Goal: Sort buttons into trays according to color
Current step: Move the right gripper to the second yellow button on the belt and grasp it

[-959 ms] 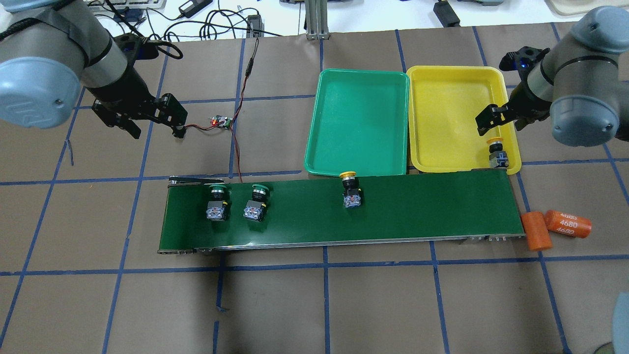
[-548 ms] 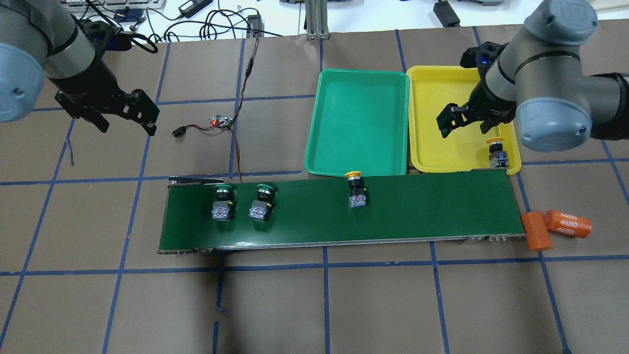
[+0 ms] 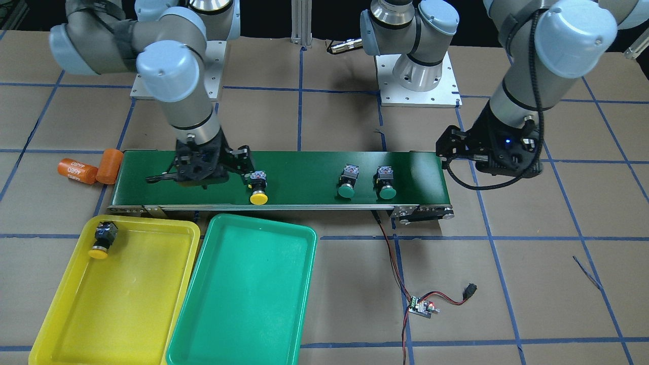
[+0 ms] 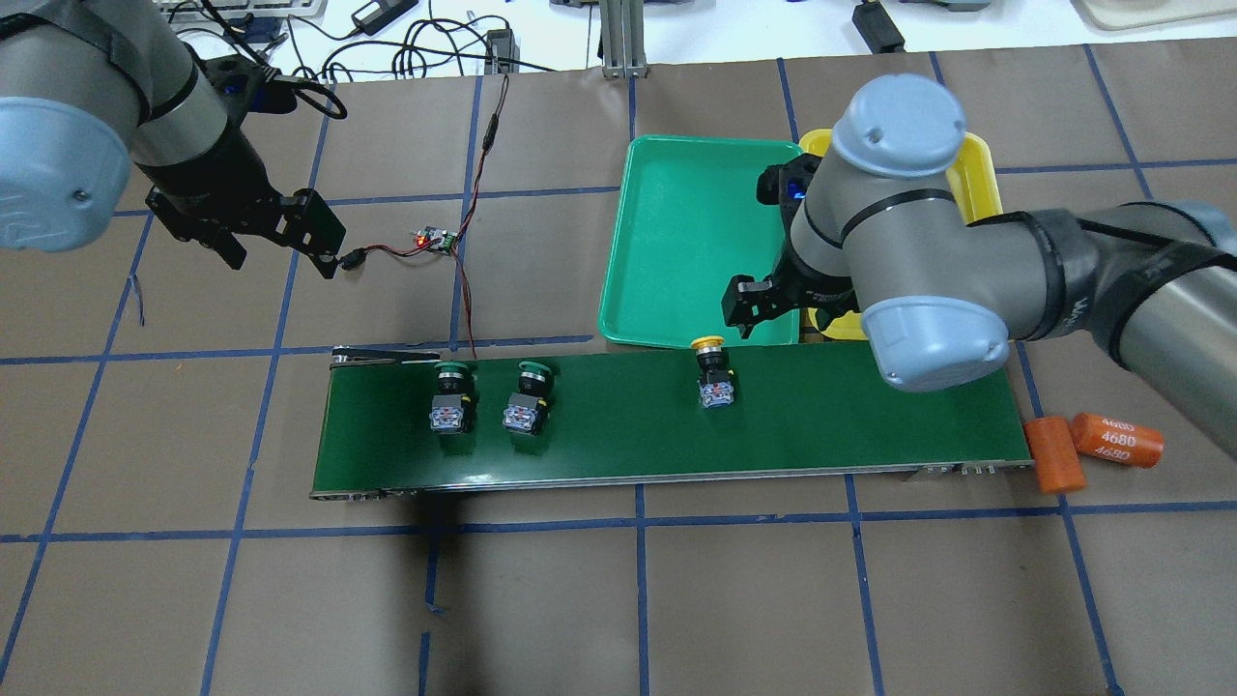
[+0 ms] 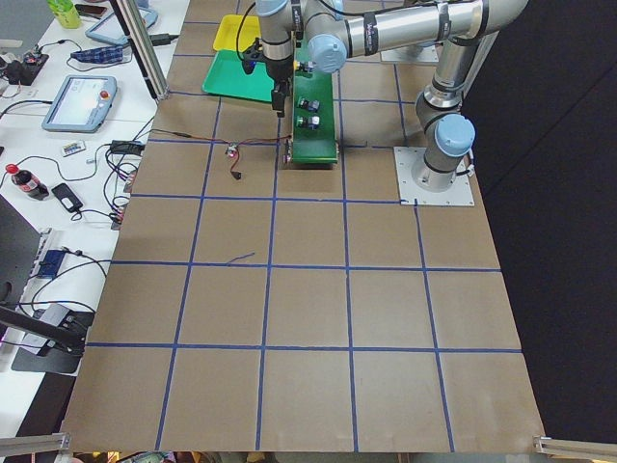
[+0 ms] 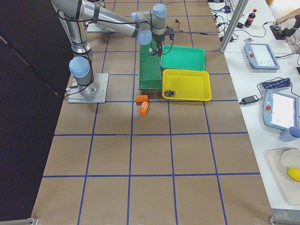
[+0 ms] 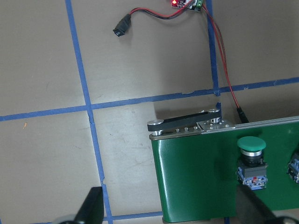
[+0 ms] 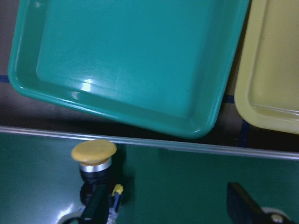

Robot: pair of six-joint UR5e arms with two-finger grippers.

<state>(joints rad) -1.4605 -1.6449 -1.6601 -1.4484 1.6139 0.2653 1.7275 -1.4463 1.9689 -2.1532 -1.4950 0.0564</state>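
One yellow button (image 4: 713,372) lies on the belt near its far edge, and it also shows in the front view (image 3: 258,190) and the right wrist view (image 8: 93,156). My right gripper (image 4: 770,307) is open and empty above the belt, just right of this button; one finger (image 8: 96,207) is at the button's body. Two green buttons (image 4: 451,396) (image 4: 527,396) lie near the belt's left end. The other yellow button (image 3: 103,239) lies in the yellow tray (image 3: 127,309). The green tray (image 4: 676,242) holds nothing. My left gripper (image 4: 280,246) is open and empty, over the table beyond the belt's left end.
The dark-green conveyor belt (image 4: 870,406) runs across the middle. Two orange cylinders (image 4: 1116,440) (image 4: 1053,454) lie off its right end. A small circuit board (image 4: 435,239) with red and black wires lies near my left gripper. My right arm hides most of the yellow tray (image 4: 978,164) from overhead.
My right gripper has moved left from over the yellow tray to beside the yellow button on the belt. The buttons on the belt have drifted slightly right. My left gripper shifted left, then back.
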